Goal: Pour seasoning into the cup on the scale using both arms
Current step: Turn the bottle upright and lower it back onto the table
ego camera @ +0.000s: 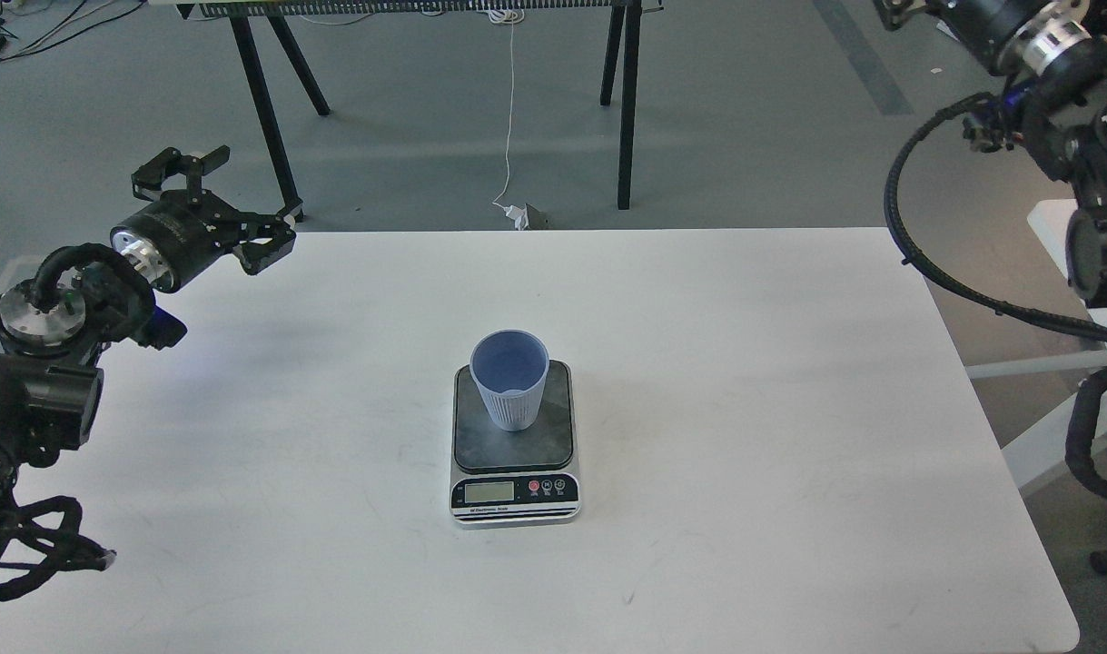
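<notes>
The light-blue cup point(510, 375) stands upright on the dark platform of the scale point(514, 445) at the middle of the white table. My left gripper point(219, 205) is open and empty above the table's far left corner, well left of the cup. My right arm point(1052, 54) rises to the top right corner of the view; its gripper is partly in view at the top edge. The yellow seasoning bottle is out of view.
The white table point(744, 436) holds only the scale and cup. Black stand legs point(262, 100) and a hanging white cable point(509, 118) are on the grey floor behind the table. A white surface point(1075, 236) stands at the right edge.
</notes>
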`<state>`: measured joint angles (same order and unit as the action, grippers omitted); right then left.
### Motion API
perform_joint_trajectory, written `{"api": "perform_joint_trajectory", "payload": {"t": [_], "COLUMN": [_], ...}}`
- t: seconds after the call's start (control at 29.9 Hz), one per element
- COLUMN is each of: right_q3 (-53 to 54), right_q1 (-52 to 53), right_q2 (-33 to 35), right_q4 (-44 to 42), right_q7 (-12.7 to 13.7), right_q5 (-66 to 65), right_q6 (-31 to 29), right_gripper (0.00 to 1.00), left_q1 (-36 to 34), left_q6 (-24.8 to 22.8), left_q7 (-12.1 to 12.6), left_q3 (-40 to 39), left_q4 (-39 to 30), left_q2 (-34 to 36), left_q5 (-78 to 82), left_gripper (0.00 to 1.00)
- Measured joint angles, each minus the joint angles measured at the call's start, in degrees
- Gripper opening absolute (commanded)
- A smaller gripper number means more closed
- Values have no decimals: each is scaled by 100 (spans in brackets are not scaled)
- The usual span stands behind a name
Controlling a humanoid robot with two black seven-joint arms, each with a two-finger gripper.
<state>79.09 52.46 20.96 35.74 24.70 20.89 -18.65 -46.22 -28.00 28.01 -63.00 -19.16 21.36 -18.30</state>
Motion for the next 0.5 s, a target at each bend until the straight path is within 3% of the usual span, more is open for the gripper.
{"api": "perform_joint_trajectory", "payload": {"t": [0.17, 0.33, 0.5], "right_q3": [135, -13, -440], "right_q1": [-1827, -3295, -3909], "right_q2": [87, -432, -1172], "right_q4": [249, 537, 562], "right_q7": [34, 27, 5], "right_q5": [1204, 1497, 1474], "right_q6": [-824, -932, -935], "right_gripper": [2, 2, 2], "left_q1": [42, 90, 94], "left_q6": [0, 0, 0], "left_q7": [0, -1, -1], "left_q3": [12, 16, 16], "left_q4": [0, 0, 0], "left_q2": [2, -26, -86], "left_q5": [8, 75, 161], "left_gripper": [100, 100, 100]}}
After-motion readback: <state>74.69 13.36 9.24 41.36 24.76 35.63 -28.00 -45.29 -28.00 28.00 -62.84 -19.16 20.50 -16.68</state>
